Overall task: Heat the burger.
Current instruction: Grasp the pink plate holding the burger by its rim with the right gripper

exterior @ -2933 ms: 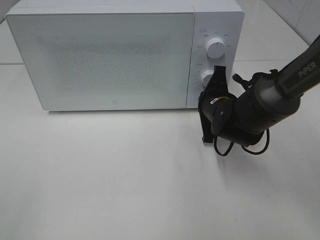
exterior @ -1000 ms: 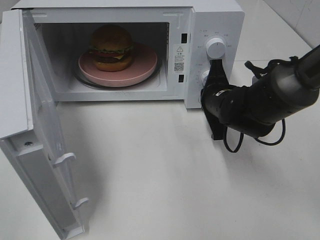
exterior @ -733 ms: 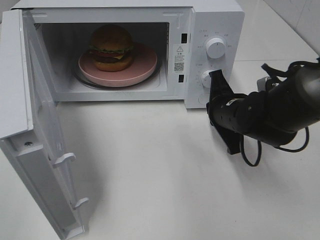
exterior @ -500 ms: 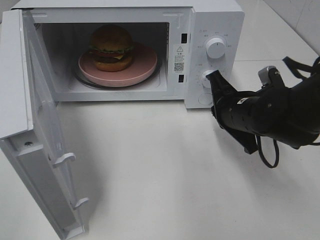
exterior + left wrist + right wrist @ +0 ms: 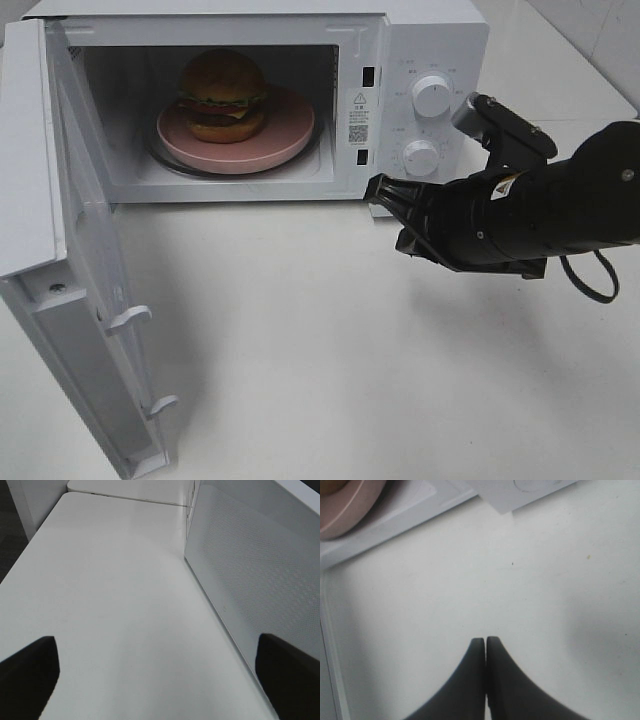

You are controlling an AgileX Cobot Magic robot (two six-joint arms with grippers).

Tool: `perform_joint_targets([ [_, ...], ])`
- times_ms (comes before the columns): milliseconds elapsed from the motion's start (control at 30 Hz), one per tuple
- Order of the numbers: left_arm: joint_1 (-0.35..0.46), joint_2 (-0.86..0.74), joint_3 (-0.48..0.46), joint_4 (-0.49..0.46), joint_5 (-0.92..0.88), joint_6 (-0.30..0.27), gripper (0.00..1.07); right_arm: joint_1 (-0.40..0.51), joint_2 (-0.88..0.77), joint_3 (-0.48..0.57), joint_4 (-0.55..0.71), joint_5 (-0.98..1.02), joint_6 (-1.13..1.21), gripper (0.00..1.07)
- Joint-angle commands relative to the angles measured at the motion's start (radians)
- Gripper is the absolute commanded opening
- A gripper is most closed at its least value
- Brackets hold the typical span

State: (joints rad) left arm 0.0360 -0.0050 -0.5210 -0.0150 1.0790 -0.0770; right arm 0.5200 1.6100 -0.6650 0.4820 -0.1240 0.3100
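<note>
The burger, with a golden-brown bun, lettuce and tomato, sits on a round pink plate inside the open white microwave. My right gripper is shut and holds nothing. It hovers low over the table in front of the cavity's lower right corner, pointing left. The right wrist view shows its closed tips above bare table, with the plate's edge in a far corner. My left gripper is open and empty beside the door's outer face; it is out of the high view.
The microwave door is swung wide open on the left, reaching toward the table's front edge. Two white knobs sit on the control panel, right behind the right arm. White table spreads in front.
The door, earlier shut, stands open. In the last second my right gripper drew back from the control panel and swung round to point left at the cavity's corner.
</note>
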Motion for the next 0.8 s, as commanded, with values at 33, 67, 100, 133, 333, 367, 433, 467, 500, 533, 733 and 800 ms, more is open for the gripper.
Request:
perform_joint_targets([
  [33,0.003,-0.015,0.001,0.000,-0.010,0.002,1.00,-0.005,-0.057,-0.004,-0.167,0.116,-0.025,0.02],
  [67,0.003,-0.015,0.001,0.000,-0.010,0.002,1.00,-0.005,-0.057,-0.004,-0.167,0.116,-0.025,0.02],
  [100,0.003,-0.015,0.001,0.000,-0.010,0.002,1.00,-0.005,-0.072,-0.019,-0.234,0.185,-0.041,0.03],
  [133,0.003,-0.015,0.001,0.000,-0.010,0.002,1.00,-0.005,-0.072,-0.019,-0.234,0.185,-0.041,0.03],
  [333,0.003,-0.015,0.001,0.000,-0.010,0.002,1.00,-0.005,-0.085,-0.100,-0.419,0.420,-0.195,0.04],
  [367,0.003,-0.015,0.001,0.000,-0.010,0.002,1.00,-0.005,-0.085,-0.132,-0.444,0.489,-0.270,0.04],
  [433,0.003,-0.015,0.001,0.000,-0.010,0.002,1.00,-0.005,-0.085,-0.147,-0.449,0.523,-0.317,0.04],
  [467,0.003,-0.015,0.001,0.000,-0.010,0.002,1.00,-0.005,-0.085,-0.173,-0.459,0.591,-0.419,0.04],
  [500,0.003,-0.015,0.001,0.000,-0.010,0.002,1.00,-0.005,-0.085,-0.173,-0.459,0.591,-0.419,0.04],
  [533,0.003,-0.015,0.001,0.000,-0.010,0.002,1.00,-0.005,-0.085,-0.199,-0.459,0.652,-0.517,0.04],
  [733,0.003,-0.015,0.001,0.000,-0.010,0.002,1.00,-0.005,-0.085,-0.263,-0.459,0.787,-0.839,0.06],
  [800,0.003,-0.015,0.001,0.000,-0.010,0.002,1.00,-0.005,-0.085,-0.269,-0.459,0.795,-0.884,0.06],
])
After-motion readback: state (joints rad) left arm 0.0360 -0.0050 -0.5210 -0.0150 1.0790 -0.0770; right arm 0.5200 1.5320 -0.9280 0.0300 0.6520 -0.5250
